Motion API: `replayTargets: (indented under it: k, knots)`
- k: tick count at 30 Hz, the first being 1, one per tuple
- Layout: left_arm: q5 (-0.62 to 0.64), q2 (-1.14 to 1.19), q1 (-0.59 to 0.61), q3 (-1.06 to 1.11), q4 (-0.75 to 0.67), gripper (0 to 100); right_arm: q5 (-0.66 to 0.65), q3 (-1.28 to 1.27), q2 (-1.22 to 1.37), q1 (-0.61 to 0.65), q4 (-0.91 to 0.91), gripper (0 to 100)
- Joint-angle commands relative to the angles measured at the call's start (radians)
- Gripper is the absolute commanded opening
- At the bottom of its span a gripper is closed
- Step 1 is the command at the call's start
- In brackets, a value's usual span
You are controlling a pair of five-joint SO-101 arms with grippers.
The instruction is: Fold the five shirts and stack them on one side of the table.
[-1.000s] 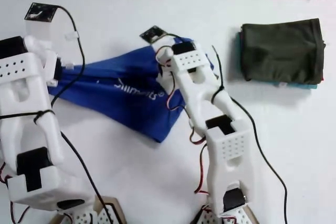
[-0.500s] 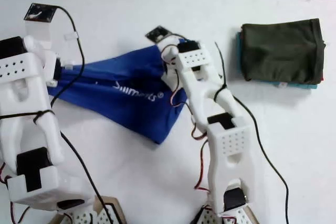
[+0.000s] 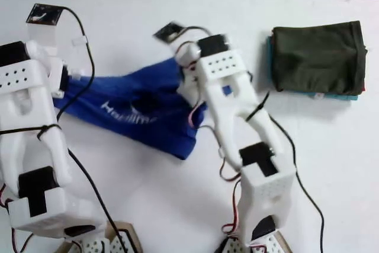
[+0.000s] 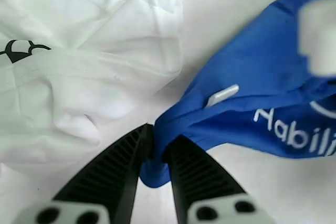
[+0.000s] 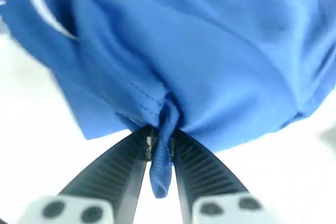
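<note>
Blue cloth was pinched in both grippers. The left gripper [image 4: 156,142] had its black ribbed fingers [image 4: 115,166] clamped on a bunched corner of the blue shirt [image 4: 252,77], and a small fold of cloth bulged out between them on the wrist side. Just beside that corner lay a crumpled white shirt [image 4: 79,66], touching or nearly touching the blue one.

The right gripper [image 5: 160,140] was likewise closed tight on a hem of the blue shirt, with a narrow loop of stitched edge squeezed between its fingers [image 5: 205,171] and the rest of the cloth spreading away beyond the tips.

From above, the blue shirt [image 3: 142,111] stretched across the middle of the white table [image 3: 148,28] between the left arm [image 3: 29,117] and the right arm [image 3: 237,105]. It was pulled narrow at the left end, and a loose corner lay toward the near side. White lettering showed on its upper face.

At the table's right side, apart from the blue shirt, a folded green shirt [image 3: 317,57] sat on a folded teal shirt [image 3: 337,95] whose edge showed beneath it.
</note>
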State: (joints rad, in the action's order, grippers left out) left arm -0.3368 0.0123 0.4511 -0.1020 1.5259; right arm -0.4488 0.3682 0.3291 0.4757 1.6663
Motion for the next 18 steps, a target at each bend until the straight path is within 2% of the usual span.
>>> replayTargets:
  k: [1,4,10,18]
  knots:
    - [-0.005,-0.049,0.011,-0.005,0.02,3,0.006,-0.072,-0.136,0.085,0.004,1.9]
    - [-0.005,-0.049,0.011,-0.005,0.02,3,0.006,-0.229,-0.173,0.127,-0.082,1.9]
    - [-0.005,-0.049,0.011,-0.005,0.02,3,0.005,-0.529,-0.176,0.131,-0.317,2.5]
    - [-0.005,-0.048,0.011,-0.005,0.02,3,0.005,-0.566,-0.182,0.13,-0.306,11.5]
